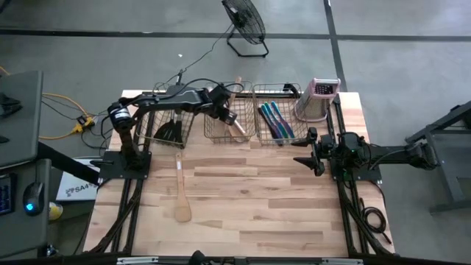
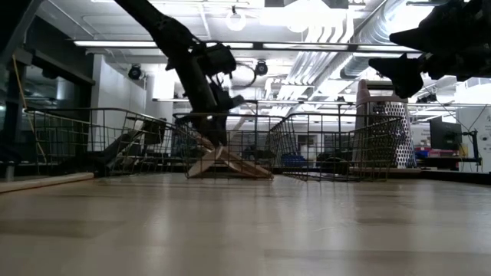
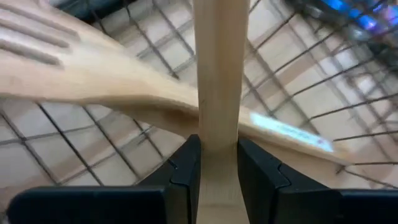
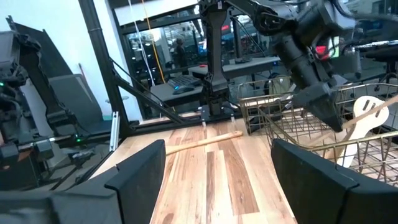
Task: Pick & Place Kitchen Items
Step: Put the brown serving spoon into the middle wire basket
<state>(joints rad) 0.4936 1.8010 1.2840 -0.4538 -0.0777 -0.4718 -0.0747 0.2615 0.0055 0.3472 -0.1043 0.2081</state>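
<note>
Mid basket [image 1: 229, 110]: spoon [image 3: 217, 81] aslant, left claw [image 3: 214, 155].

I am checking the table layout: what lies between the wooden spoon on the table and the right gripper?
Only bare wooden table. In the high view, nothing sits between the wooden spoon and the right gripper, whose jaws are open.

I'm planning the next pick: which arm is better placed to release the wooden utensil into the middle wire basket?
Left. The left gripper is shut on the pale wooden utensil over the middle wire basket; the right gripper waits open outside the baskets.
</note>
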